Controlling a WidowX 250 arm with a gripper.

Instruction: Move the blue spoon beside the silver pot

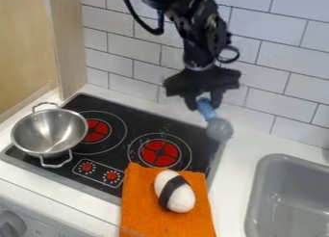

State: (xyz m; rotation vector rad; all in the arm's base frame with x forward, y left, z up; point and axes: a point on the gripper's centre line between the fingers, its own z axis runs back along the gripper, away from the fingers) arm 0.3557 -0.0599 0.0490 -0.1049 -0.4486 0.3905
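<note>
Below the gripper (204, 105) spread the black stove (143, 119) and, over its front edge, an orange cloth (145, 207). The silver pot (50, 130) sits on the stove, lower left of the gripper, whose 2 fingers pinch the blue spoon (206, 110), bowl hanging just beneath them.

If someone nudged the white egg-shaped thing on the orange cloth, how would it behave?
The egg-shaped thing would probably roll sideways, its body being rounded, and less readily end over end, being longer than wide. The orange cloth beneath it may grip a little and slow it.
</note>
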